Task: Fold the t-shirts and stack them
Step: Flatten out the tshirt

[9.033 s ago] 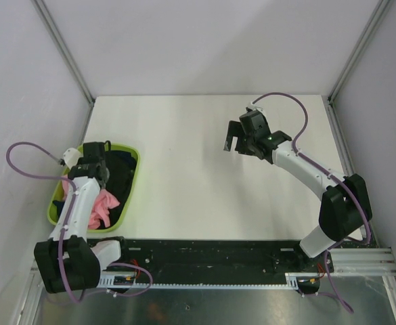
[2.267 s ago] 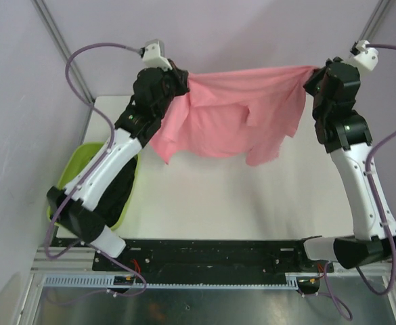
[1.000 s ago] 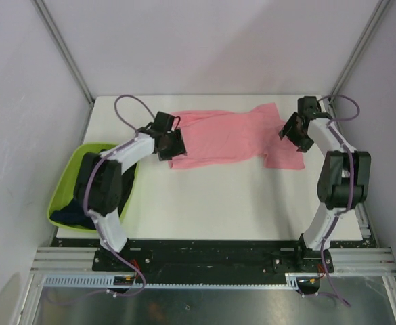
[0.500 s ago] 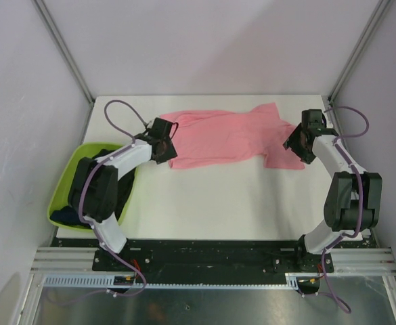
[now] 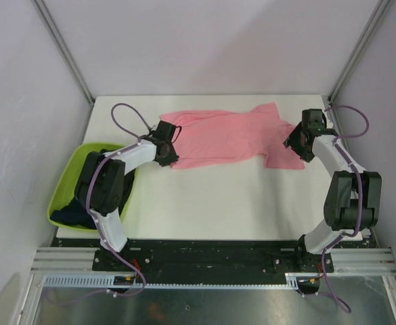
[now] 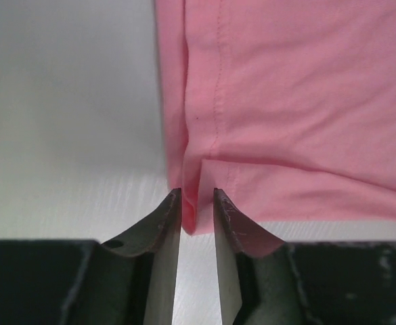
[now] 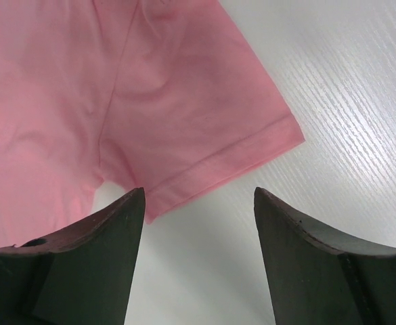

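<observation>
A white table [image 5: 218, 196] stood between plain pale lavender walls [image 5: 218, 40]. Aluminium posts [image 5: 62, 51] rose at its back corners, and a metal rail [image 5: 218, 267] ran along the near edge. The light was soft and even.

Left wrist view: can't tell if left gripper [image 6: 198, 203] actually pinches the pink t-shirt [image 6: 286, 101] fold sitting between its jaws. Shirt is cut off at the top and right edges. Top view: the fingertips are hidden under the wrist. Left arm [image 5: 106, 183] covers much of the green tub [image 5: 57, 198]; dark t-shirts [image 5: 68, 215] only partly show, count unclear. Right wrist view: shirt cut off top and left.
</observation>
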Available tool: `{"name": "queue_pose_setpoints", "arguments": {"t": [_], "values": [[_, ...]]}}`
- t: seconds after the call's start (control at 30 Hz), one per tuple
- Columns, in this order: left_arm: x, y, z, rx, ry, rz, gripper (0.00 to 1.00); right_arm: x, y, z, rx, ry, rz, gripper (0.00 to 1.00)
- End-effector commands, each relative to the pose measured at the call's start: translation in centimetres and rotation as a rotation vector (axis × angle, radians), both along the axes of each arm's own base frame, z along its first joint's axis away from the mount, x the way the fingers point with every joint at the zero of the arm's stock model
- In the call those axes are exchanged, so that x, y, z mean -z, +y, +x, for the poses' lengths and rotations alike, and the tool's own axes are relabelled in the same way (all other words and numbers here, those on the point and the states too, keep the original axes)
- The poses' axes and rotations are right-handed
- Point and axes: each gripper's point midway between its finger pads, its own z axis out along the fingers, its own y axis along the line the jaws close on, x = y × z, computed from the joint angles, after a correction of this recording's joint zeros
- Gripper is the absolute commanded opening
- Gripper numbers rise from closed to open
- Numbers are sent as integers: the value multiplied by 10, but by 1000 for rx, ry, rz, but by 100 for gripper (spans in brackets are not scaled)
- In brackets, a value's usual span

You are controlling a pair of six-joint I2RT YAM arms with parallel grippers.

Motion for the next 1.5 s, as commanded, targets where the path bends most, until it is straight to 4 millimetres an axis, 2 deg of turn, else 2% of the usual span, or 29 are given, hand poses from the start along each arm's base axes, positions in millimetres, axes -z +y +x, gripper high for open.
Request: {"name": "queue_pose_setpoints", "arguments": {"t": [0.0, 0.17, 0.27, 0.4, 0.47, 0.53, 0.63, 0.73, 0.87, 0.93, 1.0, 1.13, 1.23, 1.37, 1.47], "values": [[-18, -20, 24, 12, -79, -71, 26, 7, 1, 5, -14, 1, -7, 70], [-18, -23, 17, 22, -76, -98, 6, 16, 2, 5, -21, 22, -11, 69], [-28, -15, 7, 1, -96, -100, 1, 22, 3, 3, -25, 39, -12, 69], [-44, 10, -11, -78, -153, -68, 0, 33, 3, -1, -27, 73, -21, 67], [-46, 24, -22, -131, -173, -47, 0, 40, 3, -6, -29, 97, -25, 66], [-40, 34, -35, -173, -168, -42, 0, 48, 3, -13, -30, 119, -28, 66], [-26, 35, -47, -183, -144, -63, 1, 58, 2, -23, -29, 147, -29, 65], [-15, 30, -51, -160, -120, -81, 12, 66, 3, -31, -30, 168, -29, 64], [-22, 24, -50, -129, -140, -111, 42, 71, 3, -41, -32, 181, -30, 62], [-30, 24, -48, -123, -161, -121, 48, 72, 3, -44, -33, 185, -31, 60], [-35, 24, -45, -124, -174, -133, 48, 72, 3, -47, -33, 185, -35, 59], [-35, 16, -32, -124, -159, -155, 38, 67, 3, -45, -26, 166, -36, 58], [-32, 12, -18, -128, -153, -144, 35, 62, 12, -43, -48, 149, -39, 58], [-23, 5, 0, -105, -132, -130, 32, 60, 13, -43, -50, 142, -42, 58], [-14, 3, 2, -100, -104, -128, 30, 59, 11, -42, -49, 138, -46, 58]]}}
